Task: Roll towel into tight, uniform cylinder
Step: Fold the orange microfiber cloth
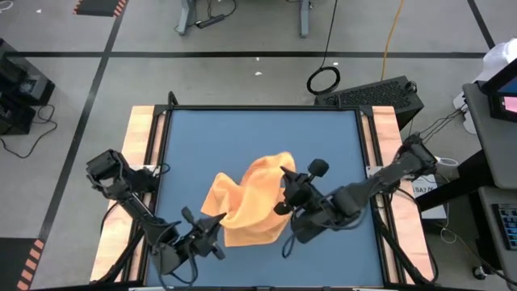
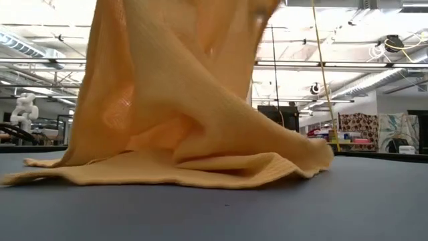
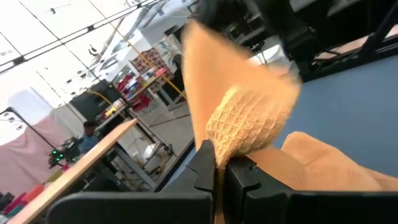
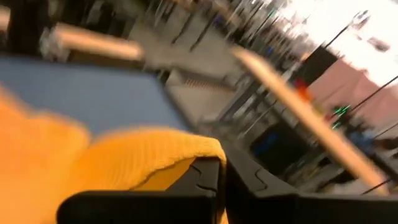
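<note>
Towel [image 1: 246, 202]: orange-yellow cloth, crumpled on the blue surface [image 1: 258, 133] toward its near edge, middle lifted in folds, lower hem spread flat. My left gripper [image 3: 217, 171]: jaws pressed together, pinching a bunched edge of the towel at its near left side. My right gripper [image 4: 222, 171]: jaws pressed together on the towel's edge at its right side, held above the surface.

Two dark jointed arms trailing black cables.
</note>
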